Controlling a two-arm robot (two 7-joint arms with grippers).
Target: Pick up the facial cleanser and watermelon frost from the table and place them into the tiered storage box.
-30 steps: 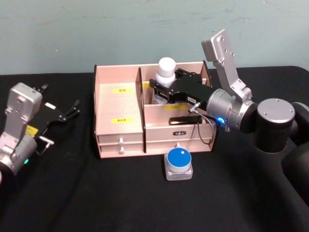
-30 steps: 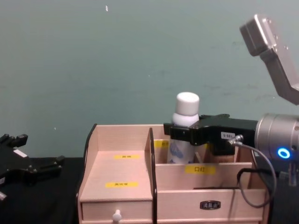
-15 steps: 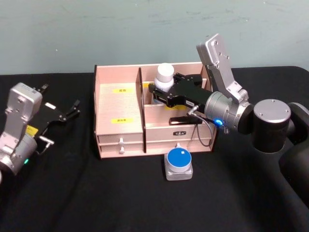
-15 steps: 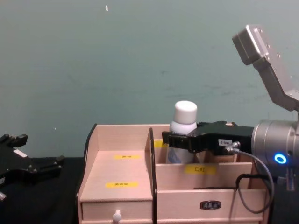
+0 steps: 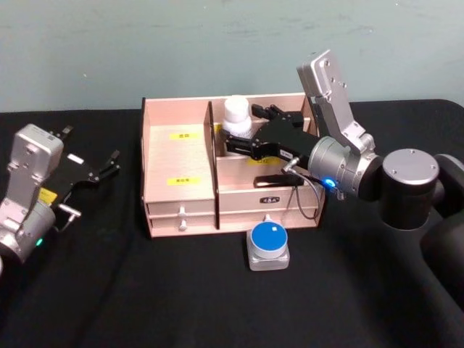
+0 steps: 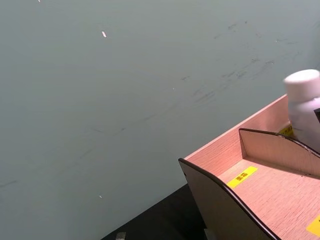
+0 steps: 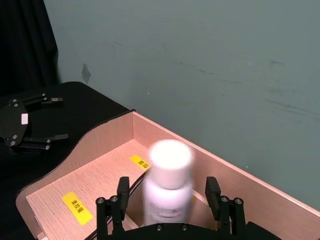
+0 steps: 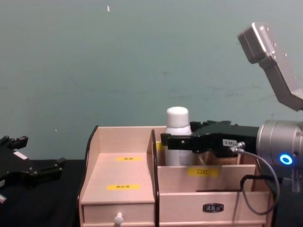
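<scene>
- The cleanser (image 5: pixel 236 116), a white-capped bottle, stood upright in the rear right compartment of the box (image 5: pixel 163 156), close to the centre divider. Its cap rose above the back wall.
- The right gripper (image 7: pixel 167 192) reached over the box's right side at the bottle's height. The right wrist view showed a finger on each side of the bottle with a gap to both. It was released and gripped nothing.
- That level, sideways reach probably suited a tall bottle. It could go down straight between the walls, and the fingers could spread without tipping it.
- I judged the cleanser's placing all but done. The arm would next need to draw back clear of the cap.
- A small grey case with a round blue lid (image 5: pixel 268 245), most likely the watermelon frost, sat on the counter (image 5: pixel 181 290) just before the box's front right drawer. It was the item left to pick up.
- The box's wide left section, stepped and carrying two yellow labels, showed nothing inside. The front right tier held a long black item, though the arm hid part of it. The front drawers were closed.
- The left gripper (image 5: pixel 94 174) hung parked above the counter well to the left of the box, fingers spread and grasping nothing.
</scene>
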